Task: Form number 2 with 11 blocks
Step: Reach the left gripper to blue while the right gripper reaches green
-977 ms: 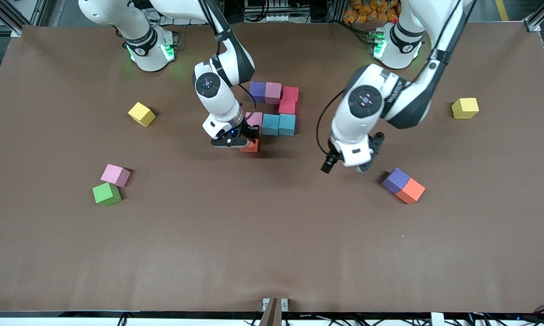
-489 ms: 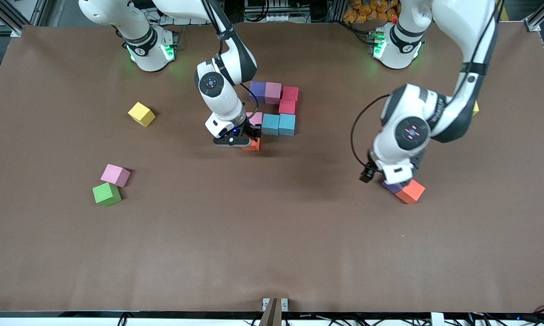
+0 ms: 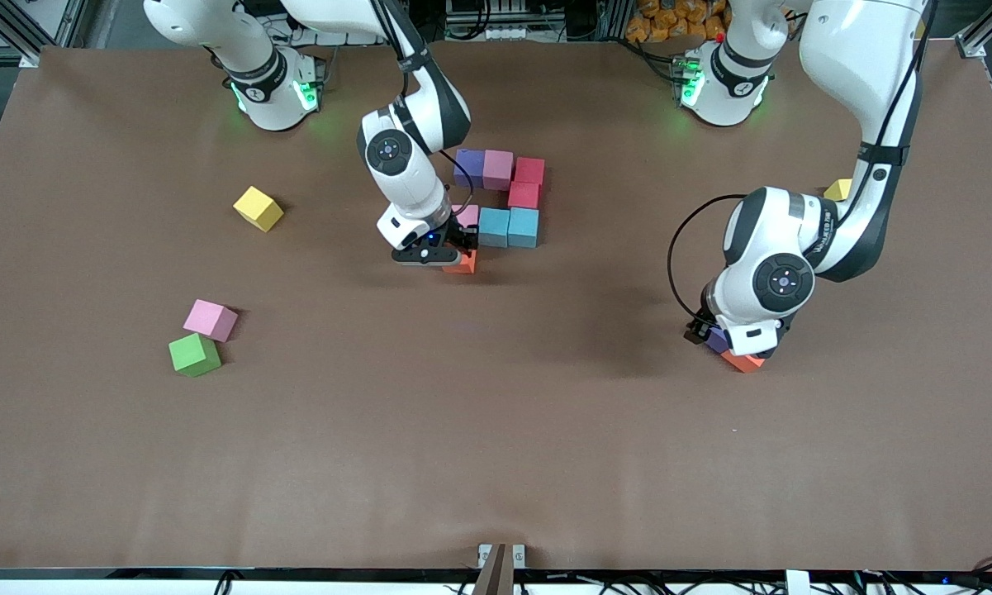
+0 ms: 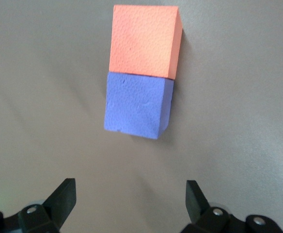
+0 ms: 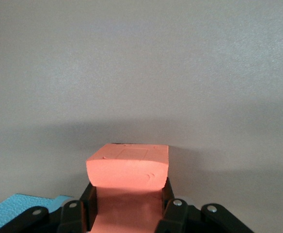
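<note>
Front view, bench [image 3: 496, 463]: big brown sheet, loose cubes scattered about, the number 2 [image 3: 500, 198] half built up by the robots' bases.
Left arm: swung over in the last second toward its own end of the bench, so the left claw [image 3: 731, 347] now sits low right over the purple block [image 3: 716, 340] and its touching neighbour, the loose orange block [image 3: 743, 361].
Left claw state: fingers spread wide, nothing in them; in the left wrist view the purple block [image 4: 137, 104] lies ahead of the tips, not between them yet.
Meaning: looks like that purple one is the next pick.
Right claw [image 3: 454, 252]: barely shifted, pinching the held orange block [image 5: 127, 177] at the digit's near edge, just under the pink cube [image 3: 465, 216].
Leftovers: pink block [image 3: 211, 320] touching the green block [image 3: 194, 354], still to fetch.
</note>
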`<state>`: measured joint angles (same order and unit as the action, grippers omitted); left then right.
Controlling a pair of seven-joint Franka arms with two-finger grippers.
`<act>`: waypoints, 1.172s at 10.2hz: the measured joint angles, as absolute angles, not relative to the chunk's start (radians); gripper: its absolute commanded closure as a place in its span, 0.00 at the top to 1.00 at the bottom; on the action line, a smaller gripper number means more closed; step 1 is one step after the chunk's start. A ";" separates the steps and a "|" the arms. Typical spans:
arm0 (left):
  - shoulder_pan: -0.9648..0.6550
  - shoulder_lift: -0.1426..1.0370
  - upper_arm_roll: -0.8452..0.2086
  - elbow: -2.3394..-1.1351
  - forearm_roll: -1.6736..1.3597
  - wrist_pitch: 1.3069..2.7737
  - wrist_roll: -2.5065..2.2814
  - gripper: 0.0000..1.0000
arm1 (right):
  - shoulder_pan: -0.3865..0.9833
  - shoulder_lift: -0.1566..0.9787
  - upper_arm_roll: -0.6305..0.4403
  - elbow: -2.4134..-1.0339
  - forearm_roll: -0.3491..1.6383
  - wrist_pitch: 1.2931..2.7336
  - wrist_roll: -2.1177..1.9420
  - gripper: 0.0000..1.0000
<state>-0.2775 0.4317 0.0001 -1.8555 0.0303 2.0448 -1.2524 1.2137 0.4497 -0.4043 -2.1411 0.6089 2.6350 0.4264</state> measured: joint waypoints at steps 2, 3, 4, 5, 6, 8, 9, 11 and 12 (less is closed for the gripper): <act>-0.277 0.430 0.023 -1.862 0.030 2.072 -1.191 1.00 | 1.217 0.450 -0.404 -2.141 0.609 2.635 0.427 0.98; -0.277 0.425 0.031 -1.880 0.030 2.113 -1.177 1.00 | 1.217 0.452 -0.404 -2.141 0.609 2.634 0.428 1.00; -0.277 0.421 0.037 -1.903 0.030 2.151 -1.168 1.00 | 1.217 0.452 -0.404 -2.141 0.609 2.634 0.429 1.00; -0.277 0.419 0.046 -1.921 0.030 2.181 -1.162 1.00 | 1.217 0.454 -0.404 -2.141 0.609 2.630 0.436 1.00; -0.277 0.417 0.057 -1.937 0.030 2.213 -1.161 1.00 | 1.217 0.455 -0.405 -2.141 0.609 2.622 0.445 1.00; -0.277 0.412 0.081 -1.973 0.030 2.278 -1.157 1.00 | 1.205 0.455 -0.412 -2.117 0.609 2.556 0.463 1.00; -0.277 0.411 0.084 -1.988 0.030 2.302 -1.156 1.00 | 1.180 0.454 -0.416 -2.087 0.609 2.503 0.466 1.00; -0.277 0.409 0.085 -2.019 0.030 2.342 -1.146 1.00 | 1.081 0.443 -0.422 -2.034 0.609 2.396 0.429 1.00; -0.277 0.409 0.087 -2.036 0.030 2.369 -1.133 1.00 | 1.026 0.432 -0.424 -2.023 0.609 2.357 0.358 1.00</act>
